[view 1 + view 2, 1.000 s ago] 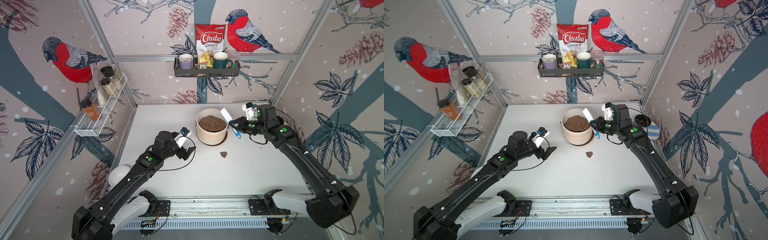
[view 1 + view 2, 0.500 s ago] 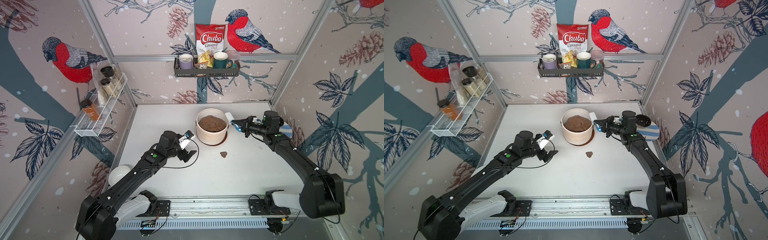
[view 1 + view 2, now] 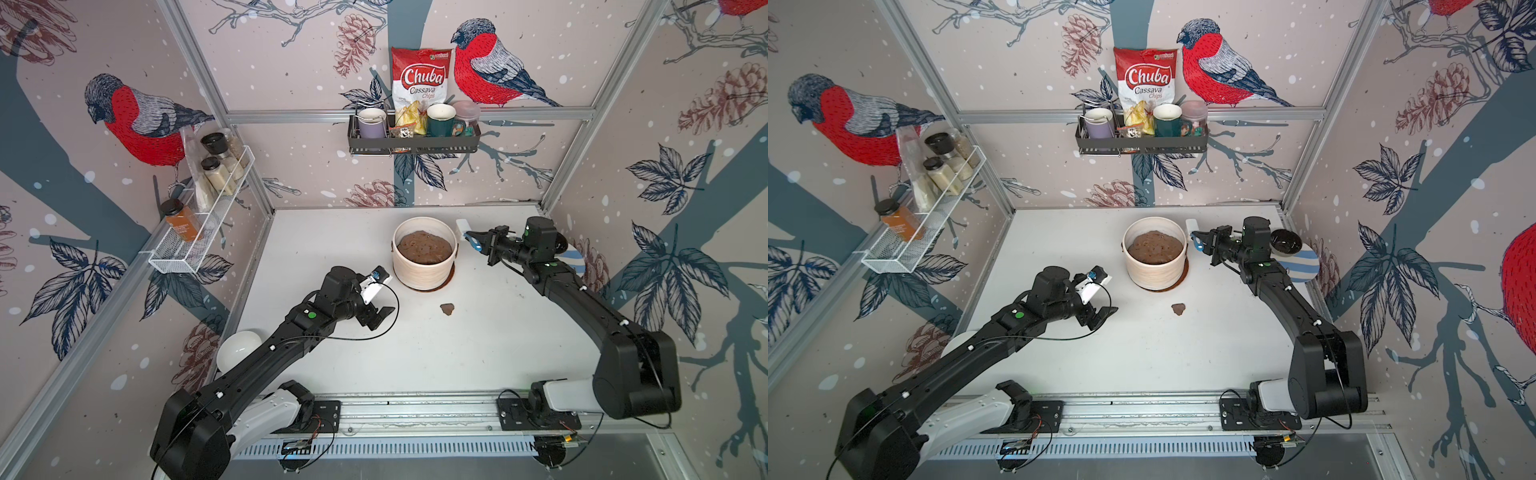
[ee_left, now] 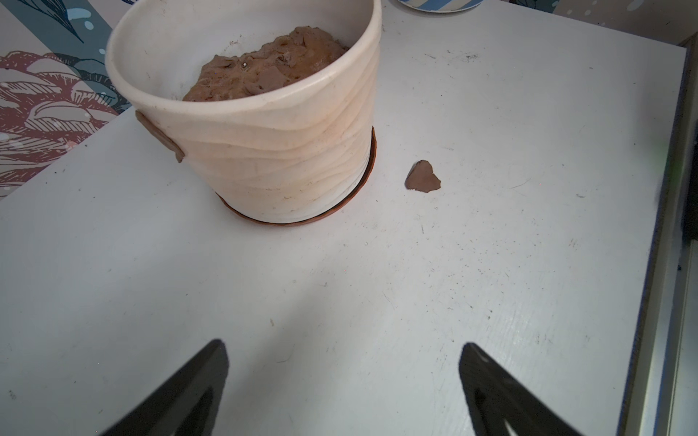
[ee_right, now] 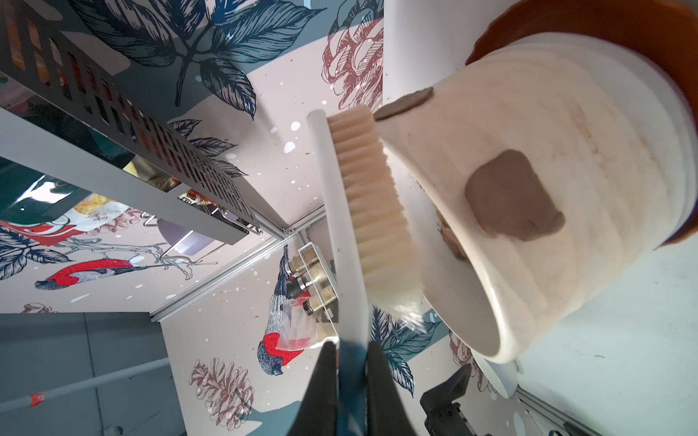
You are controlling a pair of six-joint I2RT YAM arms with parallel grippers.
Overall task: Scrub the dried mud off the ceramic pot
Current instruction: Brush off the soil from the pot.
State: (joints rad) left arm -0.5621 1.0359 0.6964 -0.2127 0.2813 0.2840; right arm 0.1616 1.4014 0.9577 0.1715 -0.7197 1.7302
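The ceramic pot (image 3: 424, 266) (image 3: 1154, 270), cream and ribbed with soil in its mouth, stands on a brown saucer at mid-table. Patches of dried mud (image 5: 513, 196) (image 4: 160, 137) stick to its wall, and a loose lump (image 3: 447, 308) (image 3: 1178, 308) lies on the table in front of it. My right gripper (image 3: 473, 241) (image 5: 349, 351) is shut on the blue handle of a white brush (image 5: 362, 211), whose bristles are just clear of the pot's wall near the rim. My left gripper (image 3: 380, 313) (image 4: 343, 351) hovers open and empty, left of and in front of the pot.
A white bowl (image 3: 241, 353) sits at the table's left edge. A black bowl (image 3: 1285, 241) and a striped plate (image 3: 1302, 266) lie behind the right arm. A shelf with mugs (image 3: 413, 137) and a wire spice rack (image 3: 199, 237) hang on the walls.
The right arm has turned and lowered the brush from above the pot's rim to the pot's right side. The left arm has moved down slightly, its gripper still open.
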